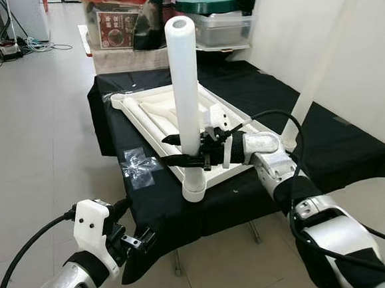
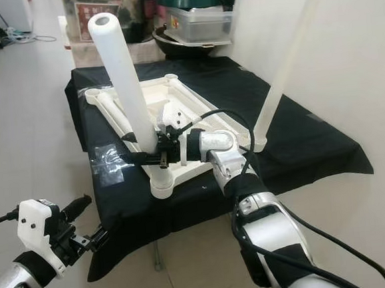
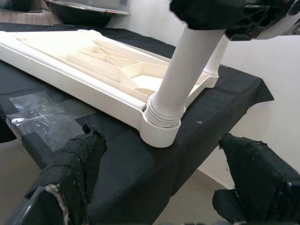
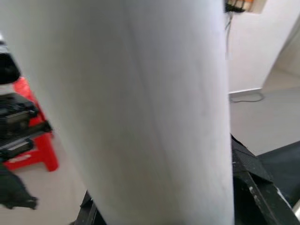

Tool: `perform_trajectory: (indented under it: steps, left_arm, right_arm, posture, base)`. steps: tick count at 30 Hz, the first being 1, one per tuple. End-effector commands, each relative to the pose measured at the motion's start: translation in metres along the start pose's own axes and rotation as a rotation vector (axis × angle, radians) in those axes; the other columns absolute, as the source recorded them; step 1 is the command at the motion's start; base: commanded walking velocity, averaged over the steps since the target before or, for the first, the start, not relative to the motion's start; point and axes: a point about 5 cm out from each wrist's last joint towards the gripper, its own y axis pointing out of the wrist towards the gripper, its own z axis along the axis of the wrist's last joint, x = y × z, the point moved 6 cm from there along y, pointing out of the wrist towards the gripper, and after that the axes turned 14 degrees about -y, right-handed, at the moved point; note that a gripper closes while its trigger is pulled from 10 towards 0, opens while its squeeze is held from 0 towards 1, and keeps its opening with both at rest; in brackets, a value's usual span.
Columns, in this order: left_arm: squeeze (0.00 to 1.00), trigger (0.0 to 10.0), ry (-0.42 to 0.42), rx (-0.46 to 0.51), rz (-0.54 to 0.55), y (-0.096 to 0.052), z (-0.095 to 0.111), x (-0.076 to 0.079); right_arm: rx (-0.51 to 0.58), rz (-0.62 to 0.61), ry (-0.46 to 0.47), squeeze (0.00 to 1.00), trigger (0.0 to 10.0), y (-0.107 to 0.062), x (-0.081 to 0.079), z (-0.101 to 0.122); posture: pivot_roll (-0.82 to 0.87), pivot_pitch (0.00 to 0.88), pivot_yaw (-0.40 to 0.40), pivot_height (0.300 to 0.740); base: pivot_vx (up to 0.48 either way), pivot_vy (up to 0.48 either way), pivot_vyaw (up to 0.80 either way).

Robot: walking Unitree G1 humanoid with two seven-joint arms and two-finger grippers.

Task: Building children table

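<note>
1. We see the right end effector (image 1: 194,150) clamped around the white table leg (image 1: 185,84), upright in the inverted tabletop's (image 1: 151,114) socket at the desk's (image 1: 339,139) near edge.
2. Left end effector (image 1: 139,241) hangs spread wide, below that edge.
3. Step, we judge: seating this leg; next calls for twisting it home.

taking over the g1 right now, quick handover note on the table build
Right gripper: shut on the near white leg, low on its shaft, just above the threaded socket.
Left gripper: open, holding nothing, low beside the near edge of the black-draped stand.
Tabletop: upside down on the stand, ribbed underside up.
Done: near leg stands upright in the near corner socket, some thread visible at its base; a second leg stands at the right corner, leaning.
Left: finish seating the near leg if needed. The far corners show no upright legs; a leg-like tube lies along the tabletop's left edge.
</note>
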Motion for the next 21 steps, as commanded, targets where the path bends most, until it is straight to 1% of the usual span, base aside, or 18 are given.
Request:
perform_trajectory:
  steps: [1,2,3,5,6,11,15,21]
  left_arm:
    - [0.00,10.0,0.001,0.017,-0.003,-0.001,0.003,0.003]
    - [0.00,10.0,-0.004,0.021,-0.003,-0.001,0.003,0.004]
    - [0.00,10.0,-0.006,0.022,-0.003,-0.001,0.003,0.004]
    - [0.00,10.0,-0.006,0.022,-0.003,-0.001,0.003,0.004]
    - [0.00,10.0,-0.010,0.024,-0.002,-0.002,0.004,0.004]
    - [0.00,10.0,-0.014,0.020,0.023,-0.008,0.002,0.001]
    - [0.00,10.0,-0.009,0.015,0.037,-0.011,0.001,-0.003]
    - [0.00,10.0,-0.010,0.014,0.050,-0.013,0.001,-0.005]
  right_arm:
    - [-0.013,0.082,0.172,0.00,0.0,0.004,-0.029,-0.024]
    - [0.016,0.146,0.234,0.00,0.0,0.003,-0.030,-0.017]
    - [0.032,0.166,0.256,0.00,0.0,0.003,-0.030,-0.014]
    - [0.032,0.166,0.256,0.00,0.0,0.003,-0.030,-0.014]
    - [0.059,0.169,0.274,0.00,0.0,0.005,-0.028,-0.009]
    - [0.097,0.191,0.279,0.00,0.0,0.008,-0.027,-0.002]
    - [0.098,0.205,0.282,0.00,0.0,0.009,-0.029,-0.002]
    - [0.092,0.207,0.300,0.00,0.0,0.008,-0.027,-0.002]
  posture:
    - [0.17,0.000,-0.127,0.740]
    - [0.17,0.000,-0.139,0.740]
    - [0.17,0.000,-0.139,0.740]
    - [0.17,0.000,-0.139,0.740]
    - [0.18,0.000,-0.144,0.740]
    - [0.19,0.000,-0.149,0.740]
    - [0.19,0.000,-0.151,0.740]
    - [0.19,0.000,-0.152,0.740]
  base:
    - [0.000,0.000,0.00]
    - [0.000,0.000,0.00]
    - [0.000,0.000,0.00]
    - [0.000,0.000,0.00]
    - [0.000,0.000,0.00]
    - [0.000,0.000,0.00]
    - [0.000,0.000,0.00]
    - [0.000,0.000,0.00]
